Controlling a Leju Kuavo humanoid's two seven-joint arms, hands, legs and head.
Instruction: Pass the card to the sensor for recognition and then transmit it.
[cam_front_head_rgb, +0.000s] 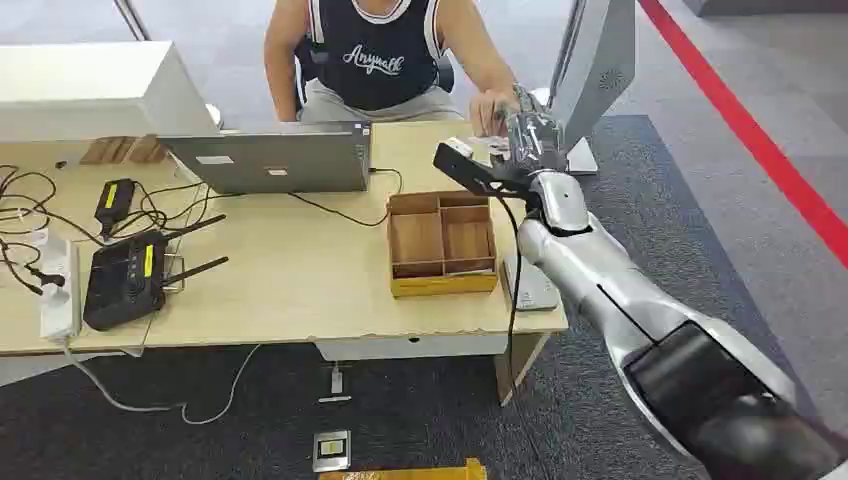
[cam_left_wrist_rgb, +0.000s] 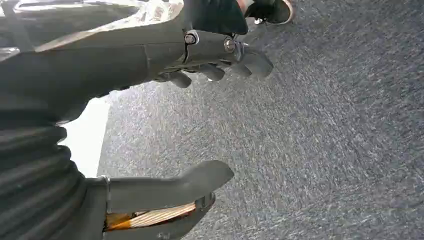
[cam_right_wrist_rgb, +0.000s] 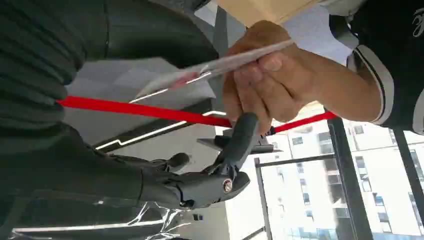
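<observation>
Your right hand (cam_right_wrist_rgb: 210, 175) reaches over the bench's (cam_front_head_rgb: 300, 280) far right corner, fingers apart, gripping nothing | card (cam_right_wrist_rgb: 210, 70) sits in the person's hand (cam_right_wrist_rgb: 265, 85), just beside your fingers | your left hand (cam_left_wrist_rgb: 200, 115) hangs over carpet, fingers apart, holding nothing

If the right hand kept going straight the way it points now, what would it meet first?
Most likely the person's hand holding the thin white card, right ahead of the right hand; exact depth is unclear.

Grey carpet (cam_front_head_rgb: 680, 170), red stripe (cam_front_head_rgb: 760, 140), wooden desk (cam_front_head_rgb: 290, 280)
</observation>
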